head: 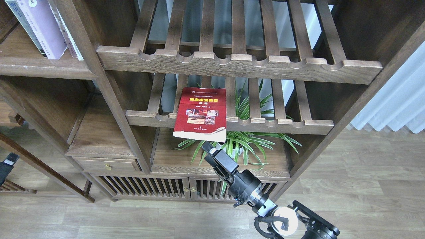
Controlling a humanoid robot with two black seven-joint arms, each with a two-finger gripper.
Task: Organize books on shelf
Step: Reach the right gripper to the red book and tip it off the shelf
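Dark-brown wooden shelving fills the scene, standing on a grey-brown plank floor (pixel 365 186) with a pale curtain (pixel 398 103) off to the right. We have two slatted racks with scalloped front rails in the middle, the upper rack (pixel 239 64) and the lower rack (pixel 282 124). And there is the red book (pixel 201 113), yellow title and small photos on its cover, lying flat on the left part of the lower rack with its near edge sticking out past the rail. Up at far left, the solid plank shelf (pixel 43 68) carries the pale lavender-white book (pixel 46 30), leaning among a couple of other spines that run out of view at the top edge.

Our right gripper (pixel 208 148) reaches up from the bottom right on its black arm, its tip just below the red book's near edge, close to the overhanging corner but apart from it as far as we can see. It is dark and seen end-on, so we cannot tell how the jaws stand. Behind it a potted spider plant (pixel 245 139) spreads its striped leaves on the lower board. Our left gripper just shows at the far left edge. A small drawer with a brass knob (pixel 108 167) sits lower left.
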